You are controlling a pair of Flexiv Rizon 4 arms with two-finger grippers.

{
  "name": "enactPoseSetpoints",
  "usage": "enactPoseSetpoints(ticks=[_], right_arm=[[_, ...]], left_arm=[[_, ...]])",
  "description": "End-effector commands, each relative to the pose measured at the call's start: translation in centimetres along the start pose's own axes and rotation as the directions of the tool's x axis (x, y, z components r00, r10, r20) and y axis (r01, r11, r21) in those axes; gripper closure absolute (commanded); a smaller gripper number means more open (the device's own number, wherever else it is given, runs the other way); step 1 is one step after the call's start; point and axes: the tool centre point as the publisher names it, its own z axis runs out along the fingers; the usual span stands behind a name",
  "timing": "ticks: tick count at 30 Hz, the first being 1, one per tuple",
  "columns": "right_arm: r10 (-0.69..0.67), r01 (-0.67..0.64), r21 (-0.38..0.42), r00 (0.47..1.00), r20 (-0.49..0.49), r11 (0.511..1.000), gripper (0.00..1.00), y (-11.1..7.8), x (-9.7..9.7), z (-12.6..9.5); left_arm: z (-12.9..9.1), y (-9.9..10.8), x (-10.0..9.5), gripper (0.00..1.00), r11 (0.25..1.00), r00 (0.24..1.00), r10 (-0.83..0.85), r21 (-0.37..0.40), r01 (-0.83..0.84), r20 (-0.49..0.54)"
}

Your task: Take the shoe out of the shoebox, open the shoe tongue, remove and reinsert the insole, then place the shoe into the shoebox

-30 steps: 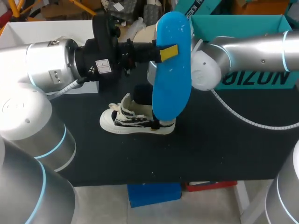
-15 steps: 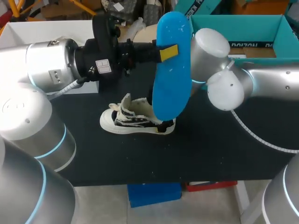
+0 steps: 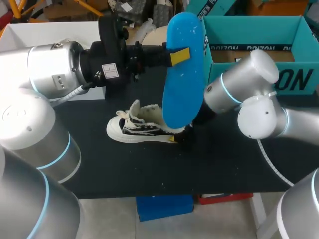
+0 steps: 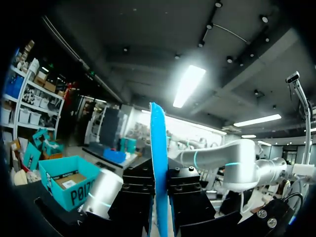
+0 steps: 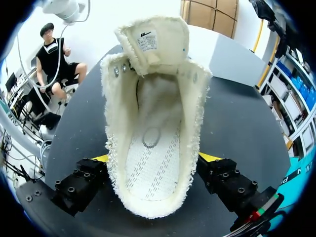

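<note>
The shoe (image 3: 142, 127), a cream canvas sneaker with black patterned sides, stands upright on its sole on the dark worktop (image 3: 224, 164). Its tongue is folded open, its pale stitched footbed bare. The right hand (image 5: 155, 163) clasps its heel from both sides. The blue insole (image 3: 184, 89) stands on end above the heel, pinched in the left hand (image 3: 179, 56). The teal shoebox (image 3: 259, 31) sits open behind.

- Blue flat insole (image 3: 183, 74): smooth, matt, foam-like.
- Cream canvas shoe (image 5: 150, 148): rough woven cloth with frayed, fuzzy edges.
- Black tabletop (image 3: 224, 164): matt.
- Teal cardboard shoebox (image 3: 249, 27): smooth, matt.
- Silver arm casing (image 3: 50, 64): satin sheen.
</note>
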Motion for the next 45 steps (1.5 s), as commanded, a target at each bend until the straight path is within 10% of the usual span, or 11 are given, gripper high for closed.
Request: enactPoseSetpoints(ticks=[1,34,45], right_arm=[[0.013,-0.011,-0.111,1.000,0.015,0.994,0.00,-0.7,0.5,0.1],[0.042,-0.034,-0.337,0.999,0.016,0.941,0.00,-2.3,1.1,0.8],[0.091,-0.091,-0.022,0.996,-0.023,0.996,0.00,-2.8,0.8,-4.9]], left_arm=[[0.0,0.1,0.2,1.00,1.000,1.000,0.001,0.000,-0.001,0.004],[0.0,0.1,0.2,1.00,1.000,1.000,0.001,0.000,-0.001,0.004],[0.0,0.1,0.2,1.00,1.000,1.000,0.001,0.000,-0.001,0.004]])
